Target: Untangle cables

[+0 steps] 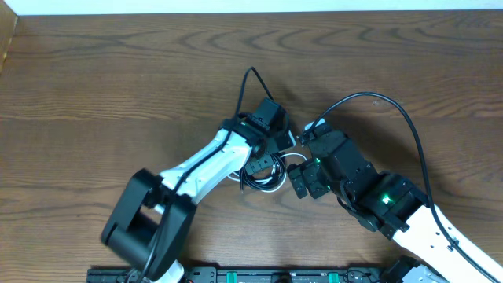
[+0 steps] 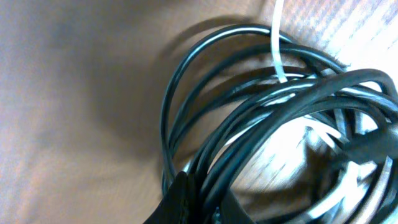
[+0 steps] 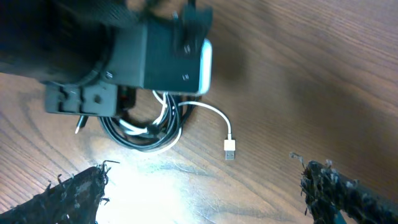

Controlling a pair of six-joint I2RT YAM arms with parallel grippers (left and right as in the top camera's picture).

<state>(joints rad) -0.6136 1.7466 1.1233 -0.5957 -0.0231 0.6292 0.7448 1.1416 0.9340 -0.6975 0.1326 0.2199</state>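
2 cables lie coiled together on the wooden table (image 1: 118,94).
The right gripper (image 3: 205,186) is spread wide and holds nothing. Just beyond it lies the white cable (image 3: 214,112) with its USB plug (image 3: 229,149), then the black cable (image 3: 118,135) in loops. The left gripper (image 1: 266,153) covers part of the coil, and I cannot tell its grip.

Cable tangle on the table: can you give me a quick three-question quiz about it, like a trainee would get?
1. True or false: the thin white cable's flat metal plug lies loose on the brown wooden table.
2. The right gripper is: A) open, B) shut on the plug, C) out of view.
3. Fill in: the thin black cable coil fills the ___ wrist camera's view.
Key: 1 true; 2 A; 3 left.
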